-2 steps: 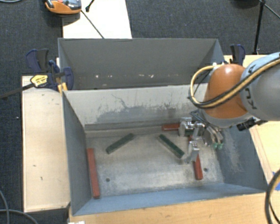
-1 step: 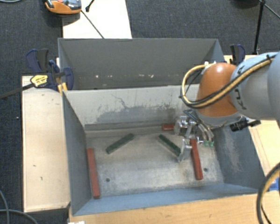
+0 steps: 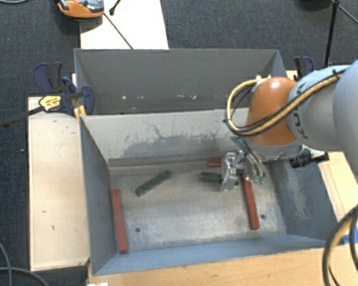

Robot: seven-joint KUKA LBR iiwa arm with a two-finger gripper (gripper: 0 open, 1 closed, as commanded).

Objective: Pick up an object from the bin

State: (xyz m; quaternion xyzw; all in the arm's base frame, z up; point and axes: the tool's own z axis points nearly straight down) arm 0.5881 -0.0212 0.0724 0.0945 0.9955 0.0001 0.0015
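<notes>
Several loose pieces lie in the grey metal bin (image 3: 97, 173), with the silver two-finger gripper (image 3: 230, 176), spread not discernible, at 3 o'clock, just beside a short dark green block (image 3: 209, 178) and a long red wooden bar (image 3: 250, 206), and well apart from a flat dark green strip (image 3: 153, 183) and a second long red bar (image 3: 118, 221) towards 9 o'clock.

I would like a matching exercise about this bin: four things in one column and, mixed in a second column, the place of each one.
Things:
1. end effector
2. short dark green piece
3. long dark green bar
4. red stick farther from the end effector

Places:
a. along the left wall of the bin
b. reaching in from the right, over the floor's right half
c. tilted, left of the floor's centre
d. just left of the end effector

Pairs: 1-b, 2-d, 3-c, 4-a.
</notes>
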